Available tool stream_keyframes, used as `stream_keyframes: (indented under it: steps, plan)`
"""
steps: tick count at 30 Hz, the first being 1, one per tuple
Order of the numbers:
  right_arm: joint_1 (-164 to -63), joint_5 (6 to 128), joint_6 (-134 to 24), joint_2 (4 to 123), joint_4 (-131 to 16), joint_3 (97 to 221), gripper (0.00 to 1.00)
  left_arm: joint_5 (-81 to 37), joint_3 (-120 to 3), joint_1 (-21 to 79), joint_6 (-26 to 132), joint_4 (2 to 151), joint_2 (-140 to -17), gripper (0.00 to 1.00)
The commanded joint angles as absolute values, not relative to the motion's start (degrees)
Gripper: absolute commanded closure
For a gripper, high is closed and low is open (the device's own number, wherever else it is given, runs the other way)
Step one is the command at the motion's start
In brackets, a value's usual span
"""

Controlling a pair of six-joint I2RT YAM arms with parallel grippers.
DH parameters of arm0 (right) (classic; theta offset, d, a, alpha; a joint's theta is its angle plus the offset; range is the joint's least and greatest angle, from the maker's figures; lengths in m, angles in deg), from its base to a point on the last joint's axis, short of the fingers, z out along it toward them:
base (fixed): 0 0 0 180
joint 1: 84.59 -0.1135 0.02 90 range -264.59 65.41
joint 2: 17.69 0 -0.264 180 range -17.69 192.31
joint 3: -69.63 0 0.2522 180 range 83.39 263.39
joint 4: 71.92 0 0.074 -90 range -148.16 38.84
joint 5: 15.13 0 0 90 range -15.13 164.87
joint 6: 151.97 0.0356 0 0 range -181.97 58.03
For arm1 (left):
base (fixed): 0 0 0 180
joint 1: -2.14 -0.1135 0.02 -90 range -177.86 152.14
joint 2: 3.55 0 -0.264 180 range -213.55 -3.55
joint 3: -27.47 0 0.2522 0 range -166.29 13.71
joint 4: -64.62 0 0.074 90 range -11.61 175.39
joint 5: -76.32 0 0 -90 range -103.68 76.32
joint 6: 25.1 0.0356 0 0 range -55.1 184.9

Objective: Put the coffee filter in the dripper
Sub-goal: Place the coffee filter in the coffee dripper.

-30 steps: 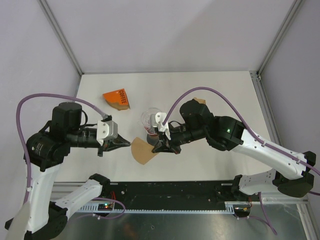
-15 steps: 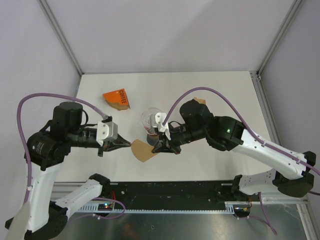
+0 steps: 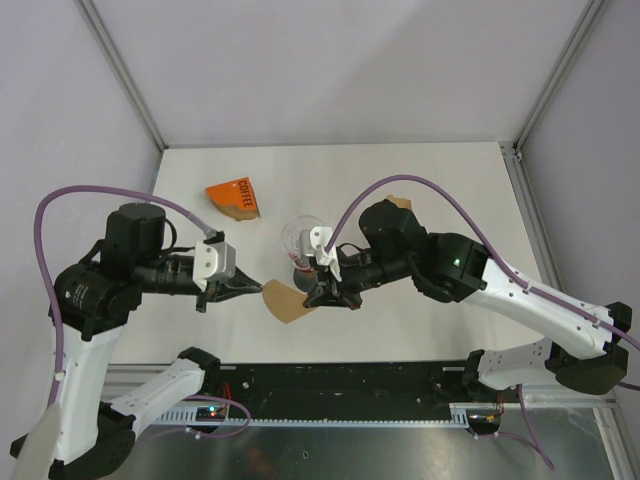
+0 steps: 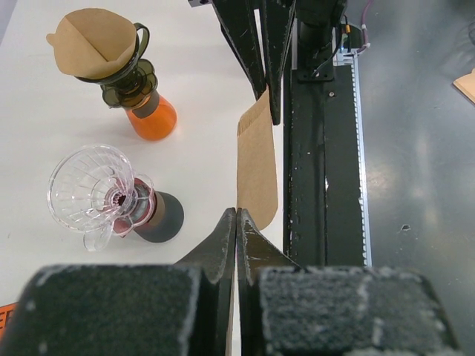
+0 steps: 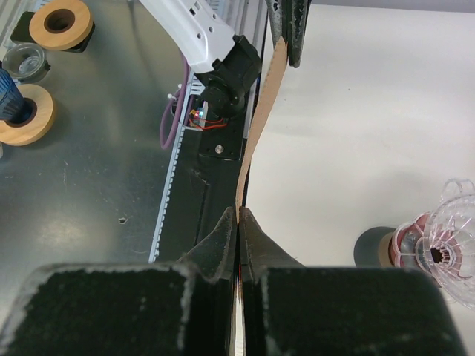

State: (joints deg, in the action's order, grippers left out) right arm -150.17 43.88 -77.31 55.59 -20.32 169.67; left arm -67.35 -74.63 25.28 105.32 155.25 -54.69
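**Filter pinched at both ends, not yet at the dripper**

Holding the flat brown paper coffee filter (image 3: 285,302) high over the white table (image 3: 440,170), apparently clear of its surface. Just in front of the clear ribbed dripper on its dark base (image 3: 298,240), not over it.

Pinching from two sides: left gripper (image 4: 236,216) pressed together on one edge, right gripper (image 5: 237,216) pressed together on the opposite edge.

Seemingly at the hand-over or opening step, with nothing yet inside the dripper.

Next, probably: let go on one side, spread the cone open, bring over the rim, lower point-first. Risky to pull apart while both sides clamp, as thin paper is easily torn or creased.

Compared with a second ago, hardly anything different. Same arm poses and same filter spot, perhaps looking slightly narrower from above.
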Motion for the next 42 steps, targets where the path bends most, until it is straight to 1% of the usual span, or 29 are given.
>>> stream_keyframes:
  steps: [1,13,30,42]
  plan:
    - [-150.6,42.9,-78.1,54.8,-21.9,171.9,1.0,-70.0,-76.3,25.7,104.3,153.8,-55.0,1.0]
    - [-150.8,41.8,-78.6,55.4,-21.0,172.5,1.0,-69.2,-76.8,26.0,104.6,152.9,-55.6,1.0]
    - [-150.9,41.6,-79.2,56.0,-20.2,173.5,1.0,-76.0,-77.0,26.7,110.6,156.7,-55.1,1.0]
    - [-150.9,42.1,-79.2,56.2,-20.1,174.0,1.0,-76.6,-76.0,27.1,112.6,158.0,-54.7,1.0]
